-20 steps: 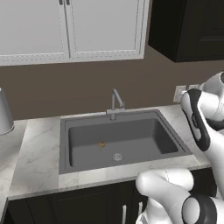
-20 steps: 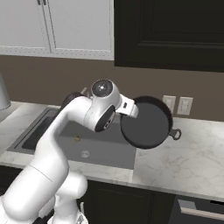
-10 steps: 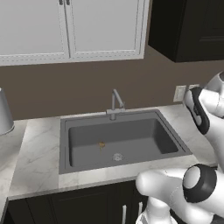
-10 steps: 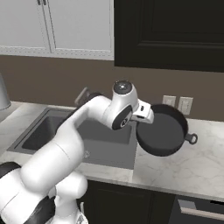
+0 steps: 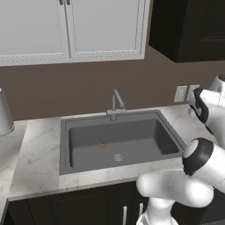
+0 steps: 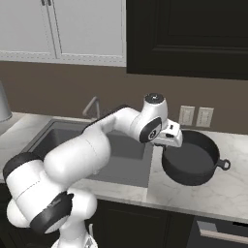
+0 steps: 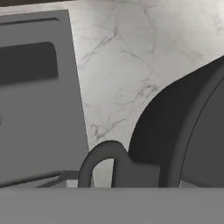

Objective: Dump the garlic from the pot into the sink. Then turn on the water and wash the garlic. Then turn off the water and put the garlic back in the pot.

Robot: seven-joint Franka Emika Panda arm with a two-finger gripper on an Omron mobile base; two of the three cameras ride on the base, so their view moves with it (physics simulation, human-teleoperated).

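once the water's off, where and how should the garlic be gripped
Take the garlic from straight above, fingers closing across its sides. It is a tiny lump lying loose on the flat sink floor left of the drain, so probably only its top is open.

A rendered home kitchen: marble counter (image 5: 35, 154) with an inset grey sink (image 5: 66, 145) and faucet (image 5: 115, 103), white and dark wall cabinets (image 5: 70, 26), wall outlets (image 6: 194, 116).

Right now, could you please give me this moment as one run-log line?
garlic: on sink floor, left of drain | pot: held over counter right of sink | gripper: shut on pot | water: none seen
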